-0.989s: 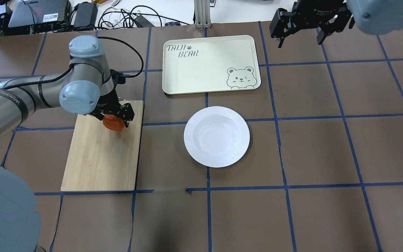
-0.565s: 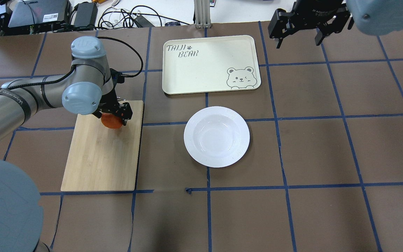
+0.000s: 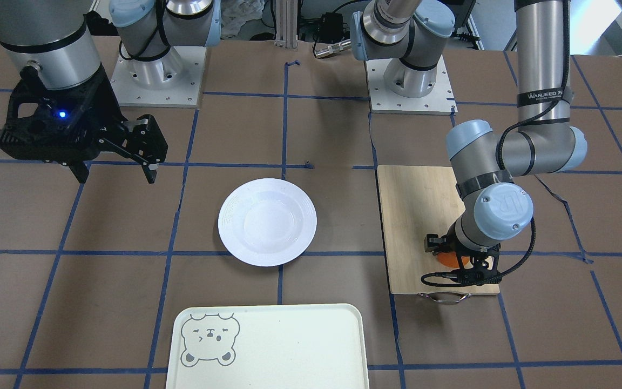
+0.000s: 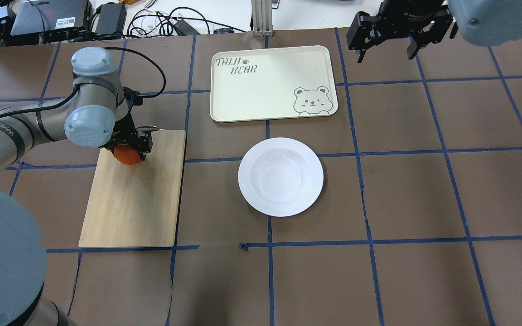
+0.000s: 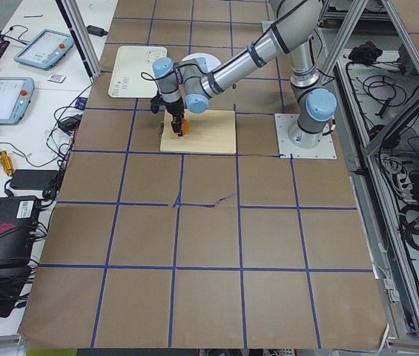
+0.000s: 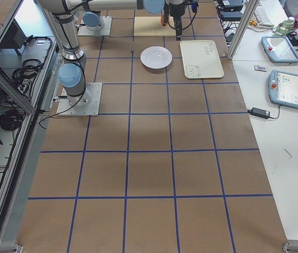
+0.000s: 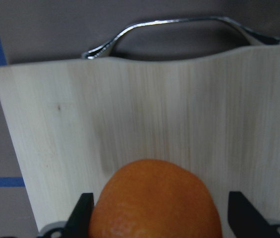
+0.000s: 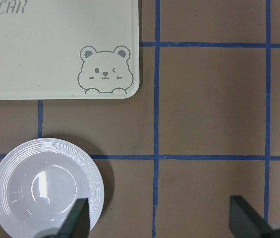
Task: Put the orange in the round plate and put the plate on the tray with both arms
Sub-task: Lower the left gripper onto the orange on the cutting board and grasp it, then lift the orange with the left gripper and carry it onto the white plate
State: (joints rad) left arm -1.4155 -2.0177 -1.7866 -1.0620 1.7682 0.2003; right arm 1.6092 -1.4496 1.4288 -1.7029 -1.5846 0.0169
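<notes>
The orange [image 4: 126, 156] sits low over the far end of a bamboo cutting board [image 4: 134, 203]. My left gripper [image 4: 129, 151] is starting to close around it, with a black finger on either side [image 7: 155, 198]. The wrist view shows the orange [image 7: 154, 203] filling the gap. The white round plate [image 4: 280, 176] stands empty at the table's middle. The cream tray [image 4: 270, 86] with the bear face lies behind it. My right gripper [image 4: 385, 52] hangs open and empty, high beyond the tray's right end, and looks down on the plate [image 8: 45, 191] and the tray [image 8: 55, 49].
The board's metal handle [image 7: 179, 29] juts from its far edge, just beyond the orange. Cables and boxes [image 4: 107, 18] lie past the table's far edge. Blue tape lines grid the brown tabletop [image 4: 424, 181].
My left gripper has slid left along the board's far end, and the orange has moved with it. The right gripper has barely shifted.
</notes>
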